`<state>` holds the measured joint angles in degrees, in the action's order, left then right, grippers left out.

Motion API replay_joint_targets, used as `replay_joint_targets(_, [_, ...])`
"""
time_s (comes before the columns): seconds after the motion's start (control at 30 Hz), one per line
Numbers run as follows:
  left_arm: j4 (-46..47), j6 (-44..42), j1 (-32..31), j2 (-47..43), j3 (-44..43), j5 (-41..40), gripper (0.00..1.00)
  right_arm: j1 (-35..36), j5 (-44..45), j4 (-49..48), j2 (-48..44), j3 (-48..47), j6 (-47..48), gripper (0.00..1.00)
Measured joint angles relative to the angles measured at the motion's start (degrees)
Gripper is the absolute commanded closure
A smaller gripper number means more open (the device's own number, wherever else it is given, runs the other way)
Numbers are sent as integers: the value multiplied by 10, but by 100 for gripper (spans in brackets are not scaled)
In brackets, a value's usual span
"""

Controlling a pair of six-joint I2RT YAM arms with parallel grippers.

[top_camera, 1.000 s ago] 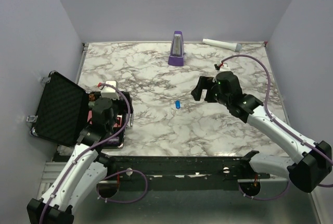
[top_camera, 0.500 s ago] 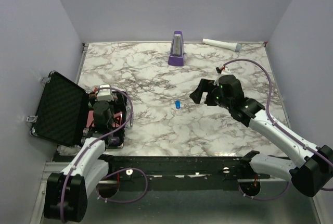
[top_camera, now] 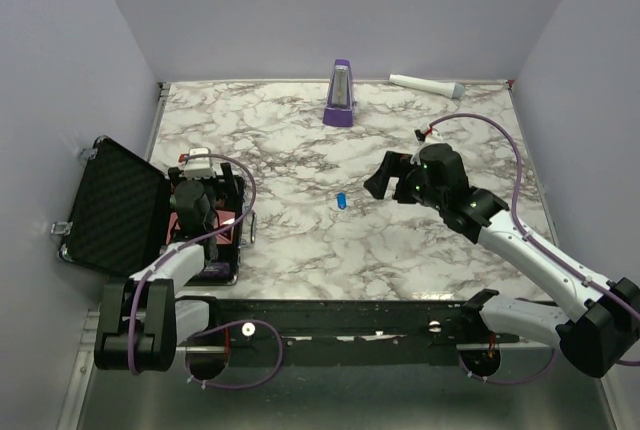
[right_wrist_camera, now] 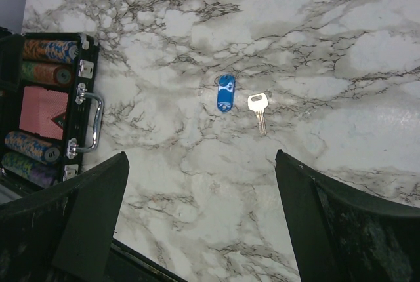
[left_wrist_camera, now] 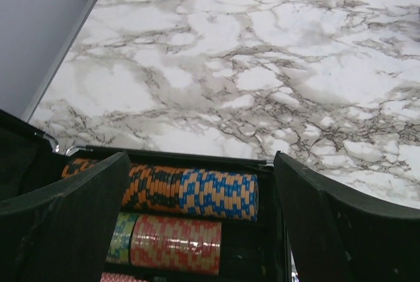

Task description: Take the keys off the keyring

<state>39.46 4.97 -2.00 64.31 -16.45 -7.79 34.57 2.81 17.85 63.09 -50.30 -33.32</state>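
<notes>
Right wrist; key (right_wrist_camera: 258, 108) (blade toward bottom)

Top view high from behind, both wrist views downward, sharing marble table (top_camera: 290, 130)

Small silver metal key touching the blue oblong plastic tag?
No, the silver key lies beside the blue tag with a gap between them.

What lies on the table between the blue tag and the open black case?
Only bare marble table, as the right wrist view shows. The silver key lies on the other side of the blue tag, away from the black case.
</notes>
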Motion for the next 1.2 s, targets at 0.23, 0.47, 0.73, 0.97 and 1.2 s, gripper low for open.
replay_joint_targets(0.23, [128, -17, 9, 86, 10, 39, 1, 0, 0, 0, 2, -1, 0, 0])
replay_joint_targets(0.47, [181, -22, 9, 91, 19, 50, 1, 0, 17, 6, 20, -4, -23, 0])
replay_joint_targets(0.73, [194, -22, 9, 91, 19, 54, 1, 0, 69, 22, 38, 29, -48, 0])
replay_joint_targets(0.97, [196, -22, 9, 91, 19, 55, 1, 0, 81, 13, 76, 34, -28, 0])
replay_joint_targets(1.2, [196, -22, 9, 91, 19, 55, 1, 0, 96, 4, 148, 34, -26, 0])
